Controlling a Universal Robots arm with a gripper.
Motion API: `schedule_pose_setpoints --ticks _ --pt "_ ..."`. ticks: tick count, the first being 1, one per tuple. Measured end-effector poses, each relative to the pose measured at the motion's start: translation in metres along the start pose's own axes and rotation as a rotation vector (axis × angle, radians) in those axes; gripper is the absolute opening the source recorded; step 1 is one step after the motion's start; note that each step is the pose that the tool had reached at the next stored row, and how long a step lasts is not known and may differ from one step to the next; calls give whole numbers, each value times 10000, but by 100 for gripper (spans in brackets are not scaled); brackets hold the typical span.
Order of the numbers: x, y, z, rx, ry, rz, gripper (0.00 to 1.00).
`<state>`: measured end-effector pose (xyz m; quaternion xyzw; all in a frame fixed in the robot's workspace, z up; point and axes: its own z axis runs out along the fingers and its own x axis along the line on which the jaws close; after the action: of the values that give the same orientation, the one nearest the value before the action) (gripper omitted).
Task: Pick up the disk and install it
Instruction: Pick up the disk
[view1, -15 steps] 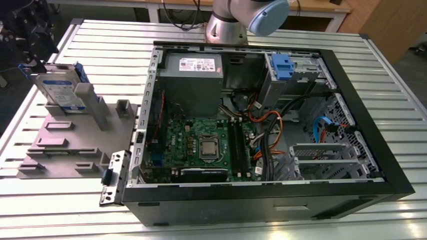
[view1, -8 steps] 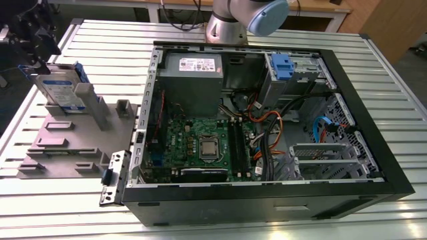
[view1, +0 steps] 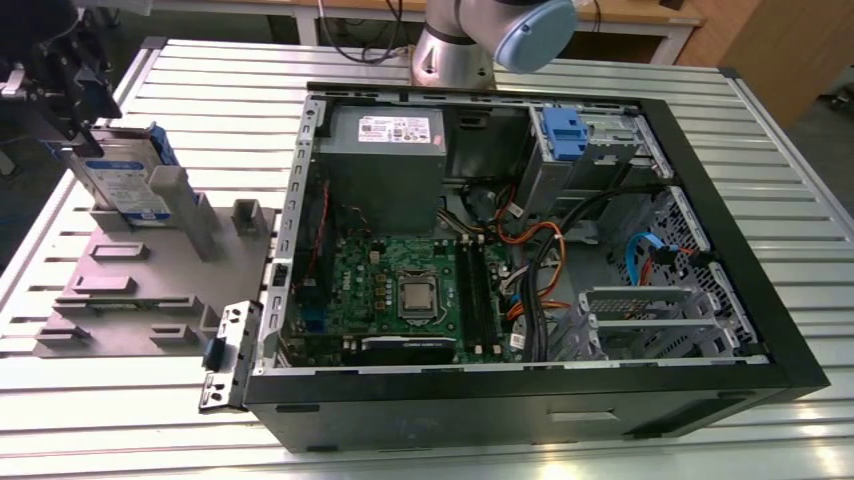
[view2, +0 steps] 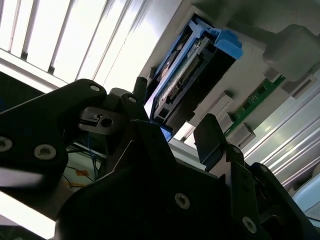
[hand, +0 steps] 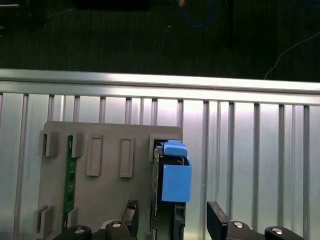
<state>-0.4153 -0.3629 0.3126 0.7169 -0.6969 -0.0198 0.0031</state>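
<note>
Pick-up step here, nothing installed yet. The flat silver-grey rectangular disk (hand: 172, 182), clipped in its blue plastic carrier frame, stands on edge in a slot of the grey slotted fixture plate (hand: 100, 145), right under the black two-finger end effector (hand: 172, 220). In the first wrist view the end effector is spread open with one finger (hand: 216, 222) on either side of the disk and a visible gap on both sides, so nothing is gripped. The second wrist view agrees: the disk sits ahead of the fingertips, between them, not pinched.

A few slots over from the end effector, a thin green memory stick (hand: 69, 175) stands in the same plate. The open black computer case (view1: 534, 400) lies on the ribbed aluminium desk (view1: 120, 420), well apart from the end effector. It has a metal drive cage (view1: 614, 140) on the side away from the end effector, which I'd guess is where the disk goes.

My take on what the grab calls for:
- fingers low enough to catch the flat faces, not just the blue tab on top
- centred, so both pads touch together
- a straight pull out of the slot, so the carrier doesn't bind

Can't really tell how far down the tips are.
</note>
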Motion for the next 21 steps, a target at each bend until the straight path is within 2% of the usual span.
schedule_pose_setpoints --ticks 6,11,21 --pt "2 -2 105 -13 4 -114 65" --pt "3 -39 108 -14 4 -116 65" --pt "4 -41 132 -15 4 -115 65"
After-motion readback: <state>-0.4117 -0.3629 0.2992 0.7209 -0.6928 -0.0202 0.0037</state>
